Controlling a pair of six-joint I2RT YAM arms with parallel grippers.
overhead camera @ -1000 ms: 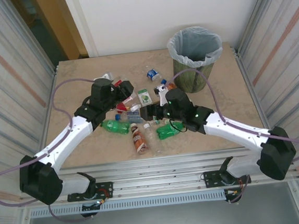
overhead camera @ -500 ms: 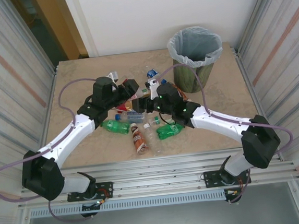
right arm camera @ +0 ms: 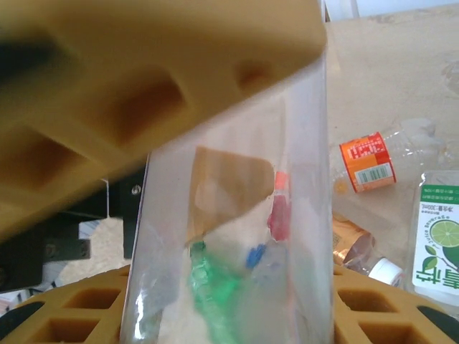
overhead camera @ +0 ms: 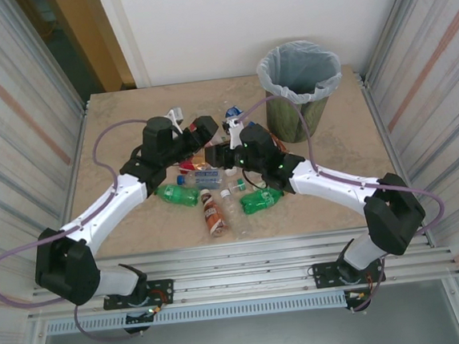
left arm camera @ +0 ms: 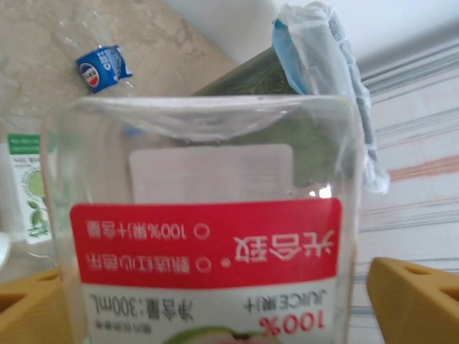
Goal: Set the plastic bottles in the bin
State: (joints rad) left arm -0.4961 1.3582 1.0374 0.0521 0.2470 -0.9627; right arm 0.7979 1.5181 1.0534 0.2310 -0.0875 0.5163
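Note:
A clear juice bottle with a red label [left arm camera: 204,244] hangs over the pile between both grippers [overhead camera: 217,145]. My left gripper [left arm camera: 215,301] stands open around it, with a gap at its right finger [left arm camera: 416,301]. My right gripper [right arm camera: 229,315] is shut on the same bottle [right arm camera: 229,236] from the other side, pads against its walls. The dark green bin [overhead camera: 263,72] with its clear liner stands at the back right, and shows behind the bottle [left arm camera: 265,72]. More plastic bottles lie below: a green one [overhead camera: 177,194], a brown one [overhead camera: 212,214], a crushed green one [overhead camera: 261,200].
A blue-labelled bottle [left arm camera: 102,66] lies near the bin, an orange-labelled one [right arm camera: 369,161] and a lime-labelled one [right arm camera: 437,236] on the table. Corrugated metal walls [overhead camera: 16,118] close both sides. Bare tabletop [overhead camera: 348,153] lies right of the pile.
My right arm has reached left to the bottle held up by the left gripper and shut on it. The left gripper has opened.

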